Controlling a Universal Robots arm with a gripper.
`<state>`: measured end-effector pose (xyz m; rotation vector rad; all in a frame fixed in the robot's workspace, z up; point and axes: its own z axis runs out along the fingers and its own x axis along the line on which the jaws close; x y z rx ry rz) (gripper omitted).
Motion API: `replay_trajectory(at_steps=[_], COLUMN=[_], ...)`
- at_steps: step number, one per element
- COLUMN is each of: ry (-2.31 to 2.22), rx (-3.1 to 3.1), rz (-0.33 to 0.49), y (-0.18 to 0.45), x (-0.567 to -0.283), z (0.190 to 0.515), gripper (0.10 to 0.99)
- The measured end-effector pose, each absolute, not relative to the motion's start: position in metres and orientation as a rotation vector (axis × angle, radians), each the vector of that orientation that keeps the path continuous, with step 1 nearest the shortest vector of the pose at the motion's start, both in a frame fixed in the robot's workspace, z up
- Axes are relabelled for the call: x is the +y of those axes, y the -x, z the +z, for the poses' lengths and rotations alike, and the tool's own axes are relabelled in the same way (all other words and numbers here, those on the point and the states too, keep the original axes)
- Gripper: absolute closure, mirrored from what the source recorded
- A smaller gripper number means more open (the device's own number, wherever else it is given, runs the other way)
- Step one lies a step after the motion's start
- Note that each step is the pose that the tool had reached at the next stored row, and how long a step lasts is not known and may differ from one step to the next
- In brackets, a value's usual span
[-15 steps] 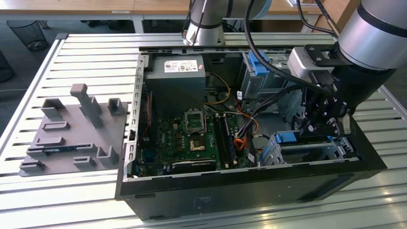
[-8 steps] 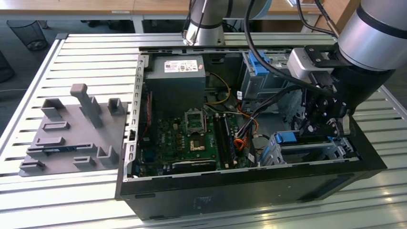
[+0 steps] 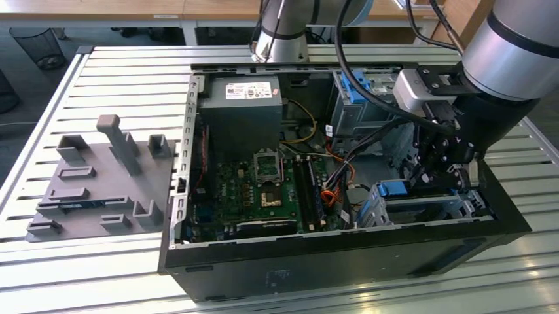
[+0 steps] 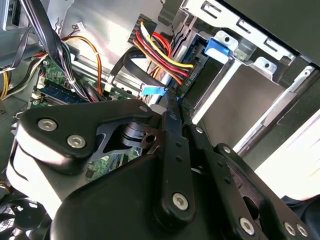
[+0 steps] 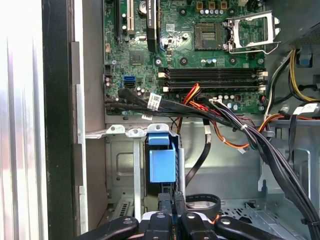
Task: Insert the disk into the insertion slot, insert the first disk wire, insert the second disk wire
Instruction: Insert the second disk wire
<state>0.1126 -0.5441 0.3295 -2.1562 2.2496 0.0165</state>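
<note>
Setting: a slatted aluminium table [image 3: 105, 72] carries one open computer case [image 3: 262, 275]; one grey fixture plate [image 3: 96, 190] with upright holders lies toward the exterior view's left.
Arm: one Universal Robots arm reaches into the case's corner on the exterior view's right.
Gripper: the gripper [image 5: 171, 197] has its jaws closed together, thin tips pinched, just below a blue plastic piece.
Disk: the disk [image 5: 162, 162] shows as its blue caddy end, standing inside the insertion slot [image 5: 120, 165], the silver perforated cage.
Progress: judging by that, the disk looks seated, step one done; whether either wire is plugged I cannot tell.
Wires: one bundle of red, yellow and black leads [image 4: 160, 52] runs toward the disk's end, and one flat black cable [image 5: 200, 160] hangs beside it.
Motherboard: one green motherboard [image 5: 200, 50] lies beyond.
</note>
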Motion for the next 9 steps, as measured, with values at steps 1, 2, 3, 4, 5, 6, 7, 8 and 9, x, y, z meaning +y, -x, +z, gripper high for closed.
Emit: replay_trajectory(at_steps=[1,2,3,4,5,6,7,8,9], ry=[2.156,2.156,2.156,2.156,2.156,2.156,2.156,2.156,2.156], rx=[2.250,2.250,2.250,2.250,2.250,2.250,2.250,2.250,2.250], rz=[0.016,0.016,0.016,0.016,0.016,0.016,0.016,0.016,0.017], y=[-0.1126,-0.1126,-0.1126,-0.1126,-0.1126,-0.1126,-0.1126,-0.1126,-0.1126], x=[-0.5441,-0.5441,-0.5442,-0.5442,-0.5442,-0.5441,-0.5441,-0.5441,-0.5441], z=[0.3291,0.3287,0.3286,0.3286,0.3285,0.3284,0.3283,0.3283,0.3282], gripper=[0.941,0.941,0.941,0.941,0.941,0.941,0.941,0.941,0.929])
